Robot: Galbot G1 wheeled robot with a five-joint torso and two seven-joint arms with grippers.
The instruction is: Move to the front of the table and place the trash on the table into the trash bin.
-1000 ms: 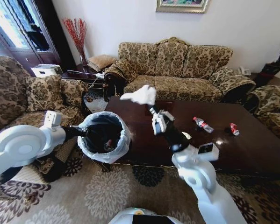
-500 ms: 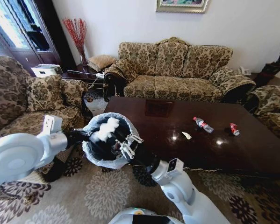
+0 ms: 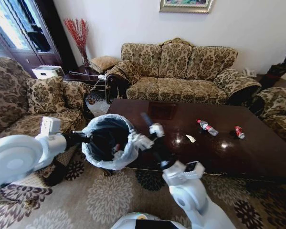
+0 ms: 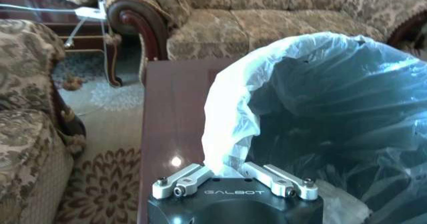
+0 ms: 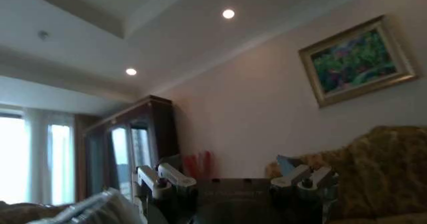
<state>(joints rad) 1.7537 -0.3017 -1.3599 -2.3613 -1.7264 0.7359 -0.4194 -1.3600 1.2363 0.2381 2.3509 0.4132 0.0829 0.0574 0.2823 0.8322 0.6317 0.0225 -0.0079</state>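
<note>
Our left hand (image 4: 232, 176) is clamped on the bin's (image 3: 107, 141) liner rim, holding it at the surface's (image 3: 257, 157) near-left corner. Our right hand (image 3: 147, 131) is just beside the bin's rim on the surface side, fingers apart and empty. Beyond it on the surface lie a paper bit (image 3: 191, 138), then the bottle (image 3: 207, 127), then the can (image 3: 238, 132) farthest out.

Trash bin (image 3: 107, 143) mouth open; right end effector (image 3: 147, 133) at rim; table (image 3: 257, 152) mostly bare beyond.
</note>
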